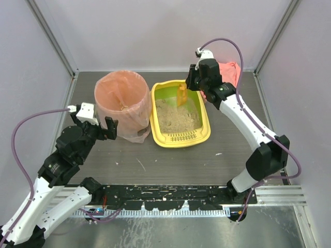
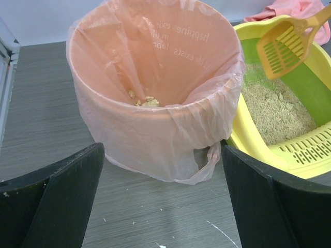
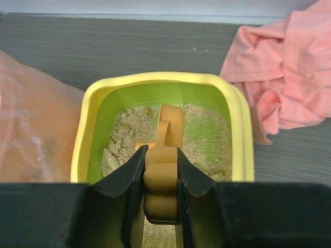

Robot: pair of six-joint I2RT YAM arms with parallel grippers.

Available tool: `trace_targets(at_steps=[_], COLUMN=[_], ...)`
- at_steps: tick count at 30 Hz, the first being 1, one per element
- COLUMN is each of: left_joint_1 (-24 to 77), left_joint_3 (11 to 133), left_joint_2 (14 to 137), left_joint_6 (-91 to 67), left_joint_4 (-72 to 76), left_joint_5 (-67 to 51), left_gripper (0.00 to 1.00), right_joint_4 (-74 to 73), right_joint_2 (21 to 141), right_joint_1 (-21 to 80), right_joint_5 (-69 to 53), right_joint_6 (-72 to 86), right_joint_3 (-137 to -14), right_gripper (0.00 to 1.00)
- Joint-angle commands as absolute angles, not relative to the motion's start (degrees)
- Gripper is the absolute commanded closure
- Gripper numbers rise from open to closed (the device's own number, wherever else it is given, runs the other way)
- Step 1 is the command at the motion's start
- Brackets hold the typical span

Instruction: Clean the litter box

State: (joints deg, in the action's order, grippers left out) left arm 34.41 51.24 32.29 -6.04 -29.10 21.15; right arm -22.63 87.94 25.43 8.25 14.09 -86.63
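Nearest us, at the lower left of the overhead view, the left gripper (image 2: 163,155) stands with its jaws wide and nothing between them, aimed at the bin (image 2: 129,134). We judge that it waits there to steady the bin, since the loose pink bag could shift when litter is tipped in. A few pale clumps (image 2: 145,101) lie at the bottom of the bag.

Just right of the bin, in the centre of that view, sits the litter box (image 1: 181,138), with its slotted end towards the arms. The bag's skirt seems to brush the box's yellow rim. This closeness makes sense to us, because the carry from tray to bin is short.

Further back, the right gripper (image 3: 162,152) has its jaws narrow and clamped on the handle of the orange scoop (image 2: 283,49). The slotted blade is angled down over the far end of the sand. We cannot tell whether the blade touches the litter, and it looks empty. We judge that another pass through the sand is in hand.

A crumpled pink cloth (image 3: 279,77) lies beyond the box, at the upper right.

The table (image 1: 170,165) is grey, wood-grained and flecked with pale specks. A black rail (image 1: 170,192) runs along its near edge. Plain pale walls (image 1: 155,31) close it in.
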Motion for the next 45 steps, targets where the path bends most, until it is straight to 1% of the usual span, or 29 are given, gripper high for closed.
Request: trace_targets(at_steps=[1, 10, 17, 22, 26, 34, 38, 41, 45], left_joint_1=[34.28, 34.28, 34.23, 34.28, 34.26, 34.23, 34.28, 34.22, 34.28], left_joint_3=[53.93, 55.42, 54.32, 54.55, 53.4, 52.22, 52.01, 51.69, 51.94], left_joint_2=[34.12, 35.02, 33.07, 33.27, 32.52, 32.52, 32.96, 32.96, 32.62], left_joint_6=[-7.62, -9.15, -10.01, -9.6, -9.95, -9.96, -9.96, -9.94, -9.95], left_joint_4=[-26.29, -28.0, -28.24, -29.45, -29.65, -29.03, -28.54, -28.23, -28.69], left_joint_5=[22.33, 23.4, 25.22, 25.27, 25.82, 26.14, 25.8, 25.69, 25.9], left_gripper=[0.02, 0.02, 0.02, 0.02, 0.02, 0.02, 0.02, 0.02, 0.02], right_joint_4=[-18.23, -15.04, -13.29, -10.66, -6.63, 4.43, 13.97, 23.33, 32.26], right_joint_2=[91.07, 99.69, 104.06, 106.25, 107.6, 108.62, 107.63, 105.71, 104.15], right_joint_1=[22.01, 17.97, 17.61, 17.45, 17.32, 17.38, 17.4, 17.41, 17.32], right_joint_5=[-2.88, -12.06, -12.26, -15.75, -19.67, -27.91, -30.14, -28.9, -26.73], right_joint_6=[18.36, 19.09, 19.61, 21.29, 23.83, 33.58, 42.22, 49.07, 55.41], right_joint_3=[-90.06, -91.47, -90.89, -88.97, -84.81, -75.17, -68.94, -63.08, -58.3], right_gripper=[0.99, 0.99, 0.99, 0.99, 0.99, 0.99, 0.99, 0.99, 0.99])
